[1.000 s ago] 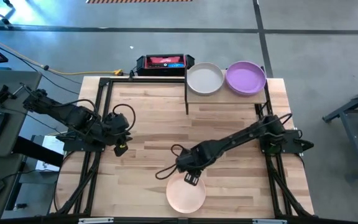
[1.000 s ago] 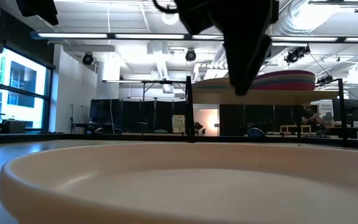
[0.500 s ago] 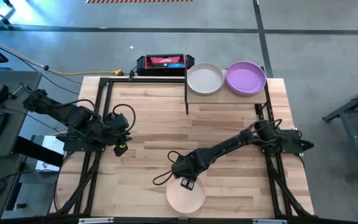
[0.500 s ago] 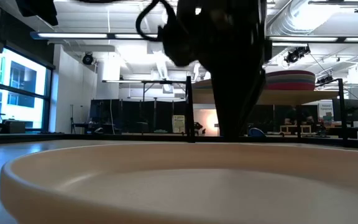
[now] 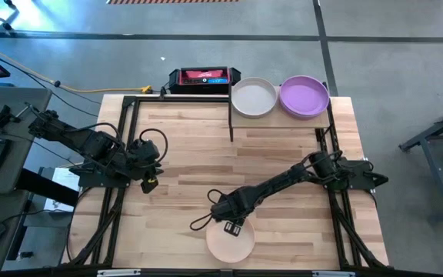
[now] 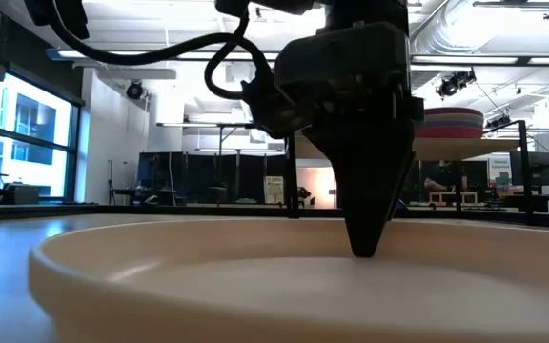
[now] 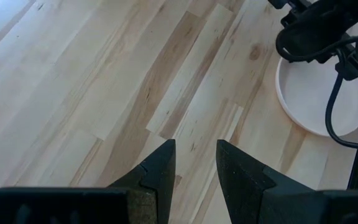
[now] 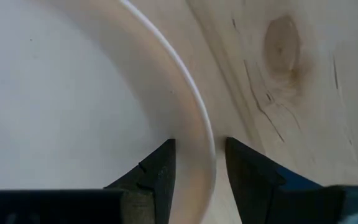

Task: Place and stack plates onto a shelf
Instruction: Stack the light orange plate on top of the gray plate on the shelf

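The peach plate (image 5: pixel 231 242) lies flat on the table by its near edge and fills the low view (image 6: pixel 255 286). My right gripper (image 5: pixel 233 225) is down at the plate's far rim, open. One finger stands inside the rim (image 8: pixel 201 124) and one outside it. My left gripper (image 5: pixel 149 183) waits open over bare wood at the table's left side. The shelf (image 5: pixel 278 114) stands at the far edge and carries a cream plate (image 5: pixel 253 98) and a purple plate (image 5: pixel 304 96). In the low view the purple plate tops a stack (image 6: pixel 451 122). My right gripper (image 8: pixel 197 168) comes from above, pointing down, astride the peach plate's far rim, one finger inside and one outside. In the low view a fingertip (image 6: pixel 365 243) reaches down to the plate's floor. Whether the fingers touch the rim I cannot tell. The plate rests flat on the table.
A black and red box (image 5: pixel 203 77) sits beyond the table's far edge, left of the shelf. Black frame rails (image 5: pixel 125 123) run along the table's sides. Bare wood lies between the plate and the shelf.
My right gripper has moved toward the table's near edge and down, from above the plate's far side to its far rim. In the low view the plate has shifted a little.
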